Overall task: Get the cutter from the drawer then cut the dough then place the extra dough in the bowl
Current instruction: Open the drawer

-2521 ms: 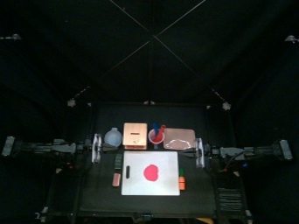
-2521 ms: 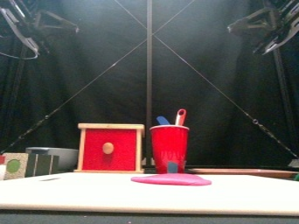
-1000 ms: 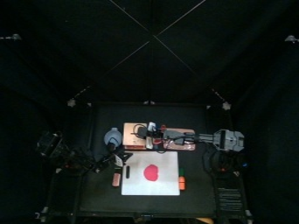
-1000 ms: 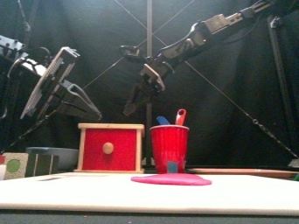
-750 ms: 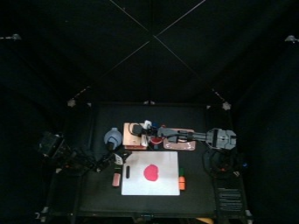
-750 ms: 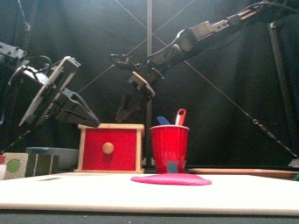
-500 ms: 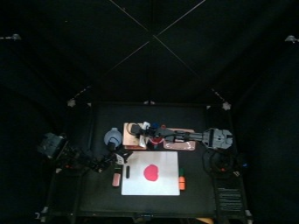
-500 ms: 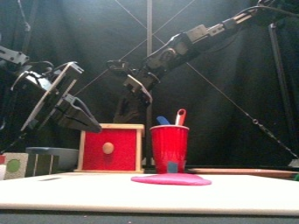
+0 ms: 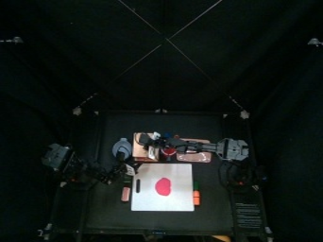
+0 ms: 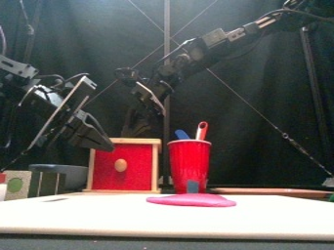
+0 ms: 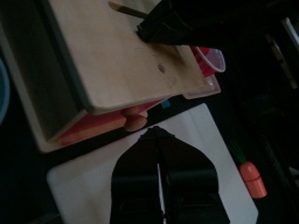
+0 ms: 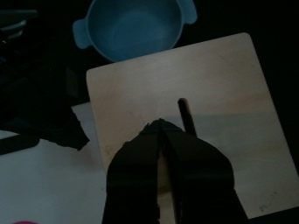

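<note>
Right pincer [image 12: 163,125], closed and empty, is arriving above wooden box [image 12: 216,92]; left pincer [image 11: 149,131], likewise closed, is nearing red drawer front [image 11: 87,131]: drawer-opening likely next.

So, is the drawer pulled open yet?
No, the red drawer front sits shut within the frame of the box, with no gap showing.

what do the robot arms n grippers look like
The left arm and right arm are slim, black and jointed, with pale glints on the links. The left gripper and right gripper each have two black jaws that taper to a point.
</note>
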Controlling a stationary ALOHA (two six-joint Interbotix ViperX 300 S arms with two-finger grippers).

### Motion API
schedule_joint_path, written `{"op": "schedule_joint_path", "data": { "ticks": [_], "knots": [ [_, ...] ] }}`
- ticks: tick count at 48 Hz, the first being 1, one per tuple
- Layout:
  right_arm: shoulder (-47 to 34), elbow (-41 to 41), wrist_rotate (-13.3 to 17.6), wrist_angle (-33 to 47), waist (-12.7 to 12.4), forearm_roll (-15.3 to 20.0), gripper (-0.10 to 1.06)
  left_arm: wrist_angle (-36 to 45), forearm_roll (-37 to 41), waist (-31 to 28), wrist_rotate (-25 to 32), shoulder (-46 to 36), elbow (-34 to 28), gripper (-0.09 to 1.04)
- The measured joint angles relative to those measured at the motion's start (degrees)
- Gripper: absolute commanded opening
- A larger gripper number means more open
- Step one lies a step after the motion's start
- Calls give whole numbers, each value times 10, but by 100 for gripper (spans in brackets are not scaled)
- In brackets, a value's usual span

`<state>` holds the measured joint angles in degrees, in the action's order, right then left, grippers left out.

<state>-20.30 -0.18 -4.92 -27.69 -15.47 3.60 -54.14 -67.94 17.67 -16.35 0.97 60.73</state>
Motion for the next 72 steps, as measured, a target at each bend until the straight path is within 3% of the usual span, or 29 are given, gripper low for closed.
{"op": "schedule_joint_path", "data": {
  "ticks": [20,39,52,72],
  "knots": [
    [1,3,0,-17,0,5,4,25,16,-9,-4,3,0,28],
    [1,4,0,-17,0,4,4,74,-25,-9,-8,1,-29,74],
    [1,4,0,-17,0,3,4,76,-110,-10,-39,-3,-36,77],
    [0,3,0,-17,0,2,4,69,-78,-23,-53,19,-55,78]
  ]
}}
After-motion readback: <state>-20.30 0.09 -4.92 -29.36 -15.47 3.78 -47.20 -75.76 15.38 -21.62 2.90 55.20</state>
